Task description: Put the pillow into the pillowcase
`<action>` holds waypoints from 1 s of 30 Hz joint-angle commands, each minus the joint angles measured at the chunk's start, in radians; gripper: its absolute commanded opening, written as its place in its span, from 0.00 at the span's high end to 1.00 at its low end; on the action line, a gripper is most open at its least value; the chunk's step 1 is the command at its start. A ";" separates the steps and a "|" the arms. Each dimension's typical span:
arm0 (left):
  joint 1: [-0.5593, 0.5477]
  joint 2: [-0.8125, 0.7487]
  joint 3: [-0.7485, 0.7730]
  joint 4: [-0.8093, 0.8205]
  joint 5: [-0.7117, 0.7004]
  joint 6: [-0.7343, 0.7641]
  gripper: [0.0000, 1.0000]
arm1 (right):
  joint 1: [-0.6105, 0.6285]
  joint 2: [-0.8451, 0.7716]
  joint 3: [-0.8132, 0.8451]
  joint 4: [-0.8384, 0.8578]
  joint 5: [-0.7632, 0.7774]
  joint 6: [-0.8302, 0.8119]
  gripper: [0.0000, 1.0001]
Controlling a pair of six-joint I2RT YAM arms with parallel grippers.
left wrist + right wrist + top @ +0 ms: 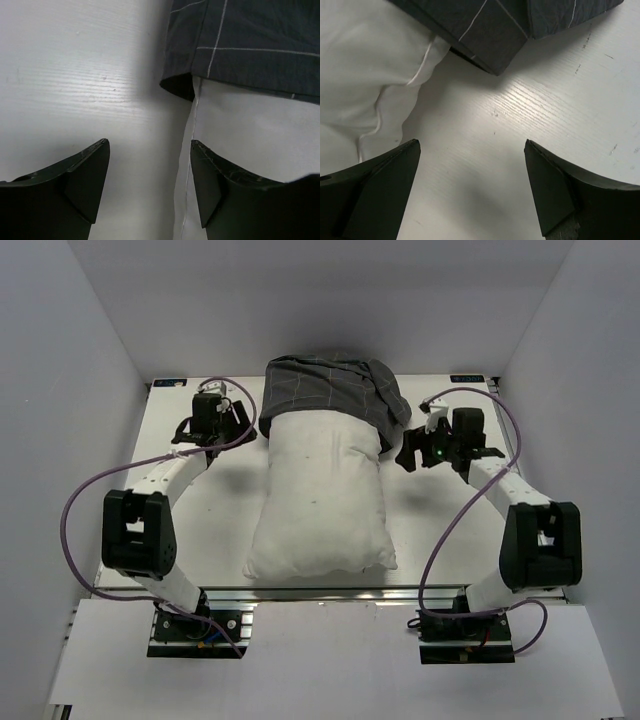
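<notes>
The off-white pillow [320,500] lies lengthwise in the middle of the table. Its far end is inside the dark grid-patterned pillowcase [335,388], which covers only the top part and is bunched up. My left gripper [242,426] is open and empty at the pillow's left side, by the pillowcase's hem. In the left wrist view the gripper [150,142] straddles the pillow's seamed edge [250,130], below the pillowcase hem [250,35]. My right gripper [406,452] is open and empty beside the right side. In the right wrist view it [471,142] is over bare table, with pillow [365,75] and pillowcase corner [490,30] ahead.
The white table [200,530] is enclosed by white walls at the left [60,440], back and right [590,420]. Purple cables [75,510] loop from both arms. The table's near edge has a metal rail [320,595].
</notes>
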 commanded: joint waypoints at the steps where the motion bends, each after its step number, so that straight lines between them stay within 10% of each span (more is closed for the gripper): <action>1: -0.004 0.017 -0.020 0.231 0.076 0.060 0.26 | 0.018 0.053 0.080 0.086 0.018 0.051 0.11; 13: -0.004 0.244 0.141 0.348 0.196 0.094 0.37 | 0.057 0.206 0.166 0.136 0.024 0.082 0.11; 30: -0.004 0.377 0.224 0.386 0.237 0.062 0.94 | 0.117 0.350 0.231 0.225 0.279 0.088 0.11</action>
